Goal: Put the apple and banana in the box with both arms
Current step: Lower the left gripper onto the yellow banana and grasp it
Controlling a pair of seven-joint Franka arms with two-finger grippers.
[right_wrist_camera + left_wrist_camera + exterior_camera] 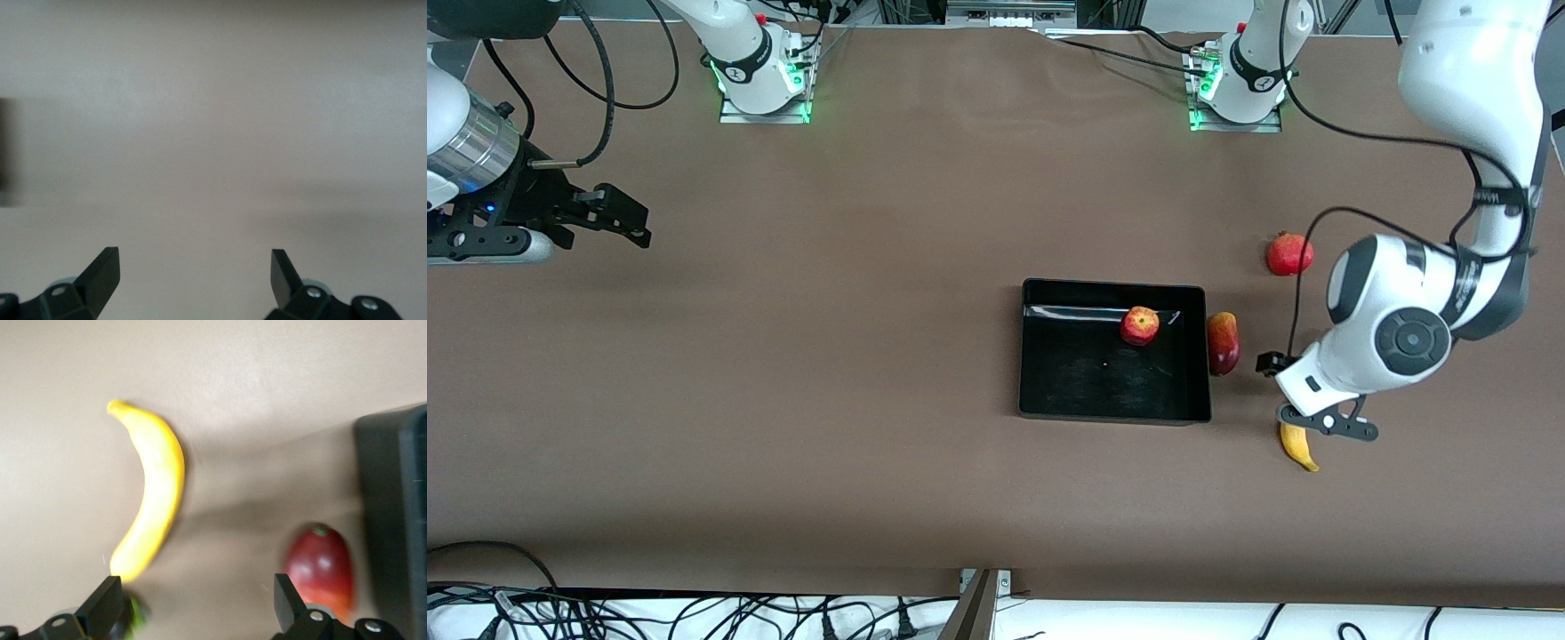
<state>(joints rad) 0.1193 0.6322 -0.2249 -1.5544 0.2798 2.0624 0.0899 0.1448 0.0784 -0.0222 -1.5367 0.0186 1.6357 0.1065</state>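
The apple (1139,325) lies inside the black box (1085,378), near its wall farthest from the front camera. The banana (1299,446) lies on the table beside the box, toward the left arm's end. Part of it is hidden under my left gripper (1294,396), which hangs open and empty over its end. In the left wrist view the banana (157,493) lies whole just ahead of the open gripper (197,593), with the box wall (397,520) at the edge. My right gripper (618,218) waits, open and empty, over bare table at the right arm's end (193,267).
A dark red-and-yellow mango-like fruit (1223,342) lies against the outside of the box between it and the left gripper, and shows in the left wrist view (320,567). A red pomegranate (1289,254) sits farther from the front camera.
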